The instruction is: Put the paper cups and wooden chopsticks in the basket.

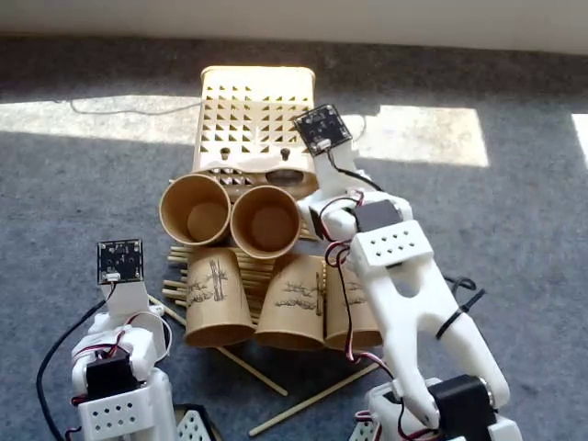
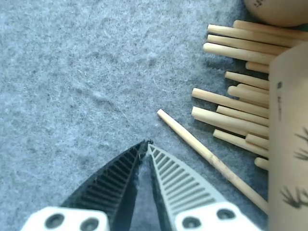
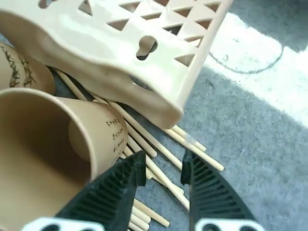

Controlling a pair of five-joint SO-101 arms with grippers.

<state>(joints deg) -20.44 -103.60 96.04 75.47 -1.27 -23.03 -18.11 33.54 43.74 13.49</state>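
Note:
The cream basket (image 1: 257, 110) lies at the back of the carpet. Two paper cups (image 1: 195, 209) (image 1: 265, 220) rest in front of it with mouths facing up toward the camera, and three more (image 1: 216, 299) lie on a pile of wooden chopsticks (image 1: 179, 262). My left gripper (image 2: 146, 144) is shut with nothing in it, low over bare carpet beside a single chopstick (image 2: 207, 154) and the pile's ends (image 2: 236, 106). My right gripper (image 3: 162, 161) is open a little, above chopsticks (image 3: 159, 144) between a cup (image 3: 57, 144) and the basket's rim (image 3: 96, 43).
Two loose chopsticks (image 1: 248, 367) (image 1: 312, 400) lie on the grey carpet in front of the cups, between the arm bases. A cup's side (image 2: 288, 144) stands close to the left gripper. Sunlit patches and a thin cable (image 1: 119, 106) cross the carpet behind.

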